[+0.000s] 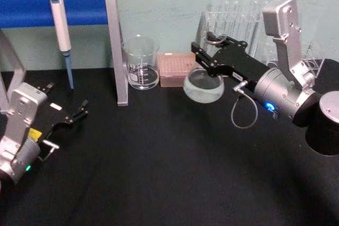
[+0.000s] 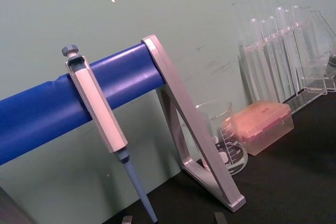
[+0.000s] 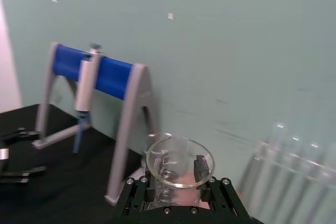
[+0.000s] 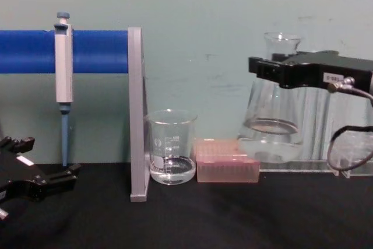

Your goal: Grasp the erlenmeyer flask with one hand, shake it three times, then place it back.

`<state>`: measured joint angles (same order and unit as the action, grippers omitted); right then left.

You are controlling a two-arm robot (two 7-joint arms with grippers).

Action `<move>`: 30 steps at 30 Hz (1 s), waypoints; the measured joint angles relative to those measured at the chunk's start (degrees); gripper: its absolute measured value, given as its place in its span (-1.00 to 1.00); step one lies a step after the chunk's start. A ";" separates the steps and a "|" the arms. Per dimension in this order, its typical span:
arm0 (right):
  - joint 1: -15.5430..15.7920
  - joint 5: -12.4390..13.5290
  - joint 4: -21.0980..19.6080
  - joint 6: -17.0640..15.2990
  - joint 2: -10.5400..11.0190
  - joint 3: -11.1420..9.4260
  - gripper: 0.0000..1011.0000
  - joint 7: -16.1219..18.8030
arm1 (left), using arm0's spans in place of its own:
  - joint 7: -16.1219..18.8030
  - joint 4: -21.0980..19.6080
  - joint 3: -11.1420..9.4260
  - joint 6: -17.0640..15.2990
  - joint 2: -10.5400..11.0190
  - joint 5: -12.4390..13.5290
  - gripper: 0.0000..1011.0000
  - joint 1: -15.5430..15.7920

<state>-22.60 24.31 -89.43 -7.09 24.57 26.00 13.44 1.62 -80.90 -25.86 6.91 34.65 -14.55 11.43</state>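
The right gripper's jaws are squeezed on the thin neck of the erlenmeyer flask. They pinch it from both sides, just under the rim. The flask hangs up off the black desk with a little clear water in its wide bottom. It is just beside the pink box, and the test tubes stand behind it. The glass beaker is on the other side of the box. The left gripper rests low over the desk, far from the flask, with its jaws spread and nothing in them.
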 joint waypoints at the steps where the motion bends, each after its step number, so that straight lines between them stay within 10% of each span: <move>1: 0.14 -0.26 -0.01 -0.17 -0.15 -0.23 -0.11 -0.54 | 0.00 0.00 0.00 0.00 0.00 0.00 0.98 0.00; 19: 1.66 -3.46 -0.27 -2.24 -2.74 -3.42 -0.11 -4.81 | 0.00 0.00 0.00 0.00 0.00 0.00 0.98 0.00; 30: 1.85 -1.99 -0.81 -1.65 -2.41 -3.67 -0.11 3.30 | 0.00 0.00 0.00 0.00 0.00 0.00 0.98 0.00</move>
<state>-20.75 22.32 -90.25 -8.74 22.16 22.33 16.75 1.62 -80.90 -25.86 6.91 34.65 -14.55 11.43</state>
